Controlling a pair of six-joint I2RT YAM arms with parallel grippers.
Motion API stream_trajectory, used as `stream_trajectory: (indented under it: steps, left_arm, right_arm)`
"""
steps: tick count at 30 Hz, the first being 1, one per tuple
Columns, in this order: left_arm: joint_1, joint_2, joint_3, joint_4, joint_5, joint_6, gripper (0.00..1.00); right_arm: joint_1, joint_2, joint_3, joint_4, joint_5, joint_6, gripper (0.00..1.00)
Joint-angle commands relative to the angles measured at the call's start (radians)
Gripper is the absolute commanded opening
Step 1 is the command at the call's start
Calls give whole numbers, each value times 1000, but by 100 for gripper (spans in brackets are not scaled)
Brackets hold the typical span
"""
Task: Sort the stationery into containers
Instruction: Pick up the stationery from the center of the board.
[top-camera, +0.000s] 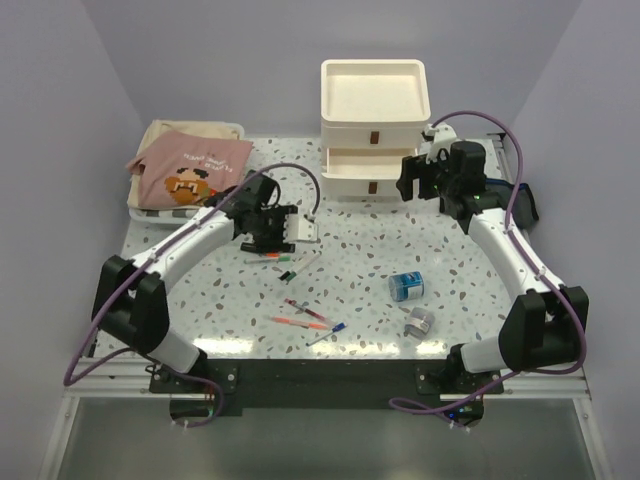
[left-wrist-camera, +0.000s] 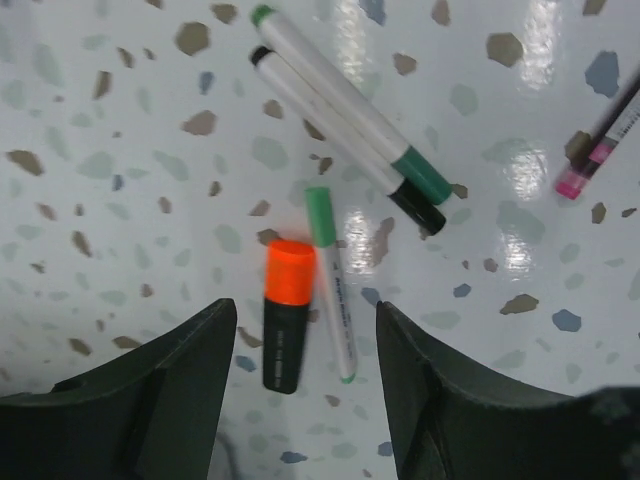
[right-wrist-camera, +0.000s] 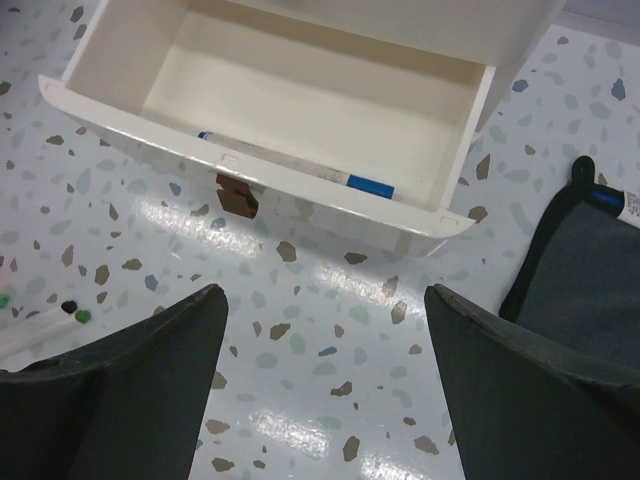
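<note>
An orange marker (left-wrist-camera: 288, 312), a thin pale-green-capped highlighter (left-wrist-camera: 332, 282), a green marker (left-wrist-camera: 350, 115) and a black marker (left-wrist-camera: 345, 150) lie together on the speckled table. My left gripper (left-wrist-camera: 305, 310) hangs open just above the orange marker and highlighter, touching neither; from the top it is at the left (top-camera: 283, 245). My right gripper (right-wrist-camera: 325, 292) is open and empty in front of the cream drawer unit's (top-camera: 373, 130) pulled-out lower drawer (right-wrist-camera: 330, 203), which holds a blue-capped marker (right-wrist-camera: 368, 185). The navy pouch (right-wrist-camera: 585, 270) lies right of it.
Thin red and blue pens (top-camera: 305, 312) lie near the front edge. A blue roll (top-camera: 405, 286) and a grey roll (top-camera: 419, 321) sit at the front right. A pink cloth bag on a tray (top-camera: 190, 170) is at the back left. A pink-tipped pen (left-wrist-camera: 600, 145) lies right of the markers.
</note>
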Motion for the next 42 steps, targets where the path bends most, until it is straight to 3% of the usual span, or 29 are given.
stream_trajectory:
  steps: [1,17,36,38,39,42]
  left_arm:
    - [19,17,-56,19,-20,83,62]
    - [82,201,-24,95,-92,155,55]
    - [134,383,84,-49,-59,189,48]
    - [134,409,101,-88,-43,178,45]
    - [135,422,127,-103,-37,172,36]
    - [134,463,173,-151,-25,146,24]
  right_arm:
    - [-4,-2,22,6,-49,9,85]
    - [-6,9,37,-20,-60,-5,87]
    - [-4,46,49,-19,-63,-15,87]
    - [-6,48,51,-17,-66,-15,87]
    - [-6,51,51,-17,-67,-15,86]
    - [-6,52,51,-17,-70,-15,86]
